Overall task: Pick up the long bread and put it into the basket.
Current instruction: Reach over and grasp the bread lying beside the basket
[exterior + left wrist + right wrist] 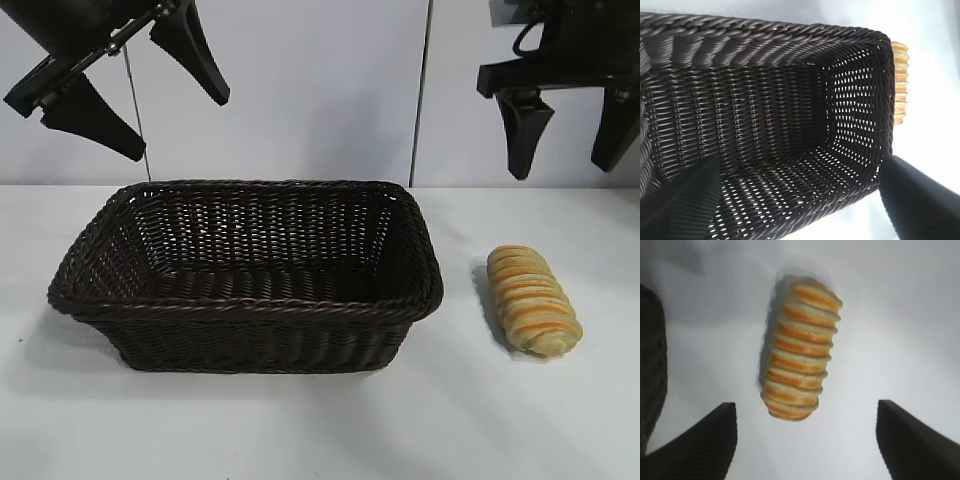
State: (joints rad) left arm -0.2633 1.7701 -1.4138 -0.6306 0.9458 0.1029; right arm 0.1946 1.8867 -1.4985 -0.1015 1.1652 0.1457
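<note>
The task stands at its first step: the long bread (533, 300) lies untouched on the white counter (300, 430), toward its right edge, just beside the short right wall of the basket (245, 300) but apart from it. The basket holds nothing.

The right tool (567, 125) hangs well above the bread with its fingers spread wide. In the right wrist view the bread (800, 347) sits ahead of the two fingertips (705, 440), roughly centred between them, its long axis running away from the tool. The next move looks like a straight descent, fingers closing across the narrow width of the loaf near its middle.

The left tool (125, 85) is raised over the basket's left end, also spread wide, apparently idle.
</note>
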